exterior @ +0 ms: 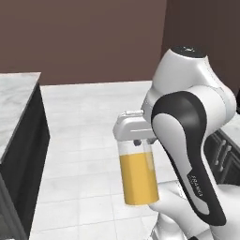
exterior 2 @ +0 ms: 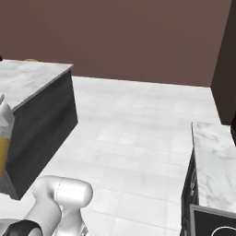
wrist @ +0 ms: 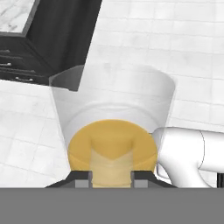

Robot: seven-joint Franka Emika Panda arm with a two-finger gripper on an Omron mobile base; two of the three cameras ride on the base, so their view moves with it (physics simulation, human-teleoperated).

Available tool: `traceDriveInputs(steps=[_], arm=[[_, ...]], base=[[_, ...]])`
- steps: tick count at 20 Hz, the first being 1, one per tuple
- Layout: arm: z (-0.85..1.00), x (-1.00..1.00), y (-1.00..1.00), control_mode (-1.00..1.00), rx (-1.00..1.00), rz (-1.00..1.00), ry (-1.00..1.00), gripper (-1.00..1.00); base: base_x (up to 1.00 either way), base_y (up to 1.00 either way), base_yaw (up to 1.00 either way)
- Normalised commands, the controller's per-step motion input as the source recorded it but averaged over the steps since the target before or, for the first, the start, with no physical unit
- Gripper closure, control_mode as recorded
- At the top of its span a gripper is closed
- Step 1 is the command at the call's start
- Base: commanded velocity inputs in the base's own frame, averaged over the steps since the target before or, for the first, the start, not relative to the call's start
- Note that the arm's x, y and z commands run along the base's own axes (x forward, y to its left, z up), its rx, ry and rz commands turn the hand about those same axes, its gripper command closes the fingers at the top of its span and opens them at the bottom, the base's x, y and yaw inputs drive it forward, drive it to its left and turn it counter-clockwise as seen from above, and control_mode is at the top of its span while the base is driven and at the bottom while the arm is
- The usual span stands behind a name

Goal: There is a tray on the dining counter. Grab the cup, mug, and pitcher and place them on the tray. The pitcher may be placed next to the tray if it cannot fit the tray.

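Note:
My gripper point(exterior: 135, 140) is shut on the handle of the pitcher point(exterior: 138, 177), a tall glass cylinder filled amber-orange, and carries it upright above the tiled floor. The hand view looks down into the pitcher point(wrist: 113, 131), with my gripper point(wrist: 111, 180) closed on its handle. A sliver of the pitcher point(exterior 2: 3, 150) shows at the left edge of the right base view. The dining counter point(exterior: 14, 96), a white marble slab overhanging a dark body, stands to the left of the pitcher, and appears again as the dining counter point(exterior 2: 32, 78). The tray, cup and mug are out of view.
A narrower marble worktop point(exterior 2: 216, 161) with dark drawer fronts point(exterior: 222, 157) runs along the right. Open white tiled floor point(exterior 2: 138, 129) lies between the two counters, ending at a brown back wall point(exterior: 84, 37). My own arm point(exterior: 187, 140) rises close on the pitcher's right.

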Motion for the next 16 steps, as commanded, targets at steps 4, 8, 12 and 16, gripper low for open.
traceDriveInputs(steps=[4, 8, 12, 16], arm=[[0.00, 0.00, 0.00, 1.00, 0.00, 0.00, 0.00, 1.00], [0.00, 0.00, 0.00, 1.00, 0.00, 0.00, 0.00, 1.00], [0.00, 0.00, 0.00, 1.00, 0.00, 0.00, 0.00, 1.00], [0.00, 0.00, 0.00, 1.00, 0.00, 0.00, 0.00, 1.00]], base=[[0.66, -0.30, -0.45], [0.91, -0.04, -0.39], [1.00, 0.00, -0.33], [1.00, 0.00, -0.29]])
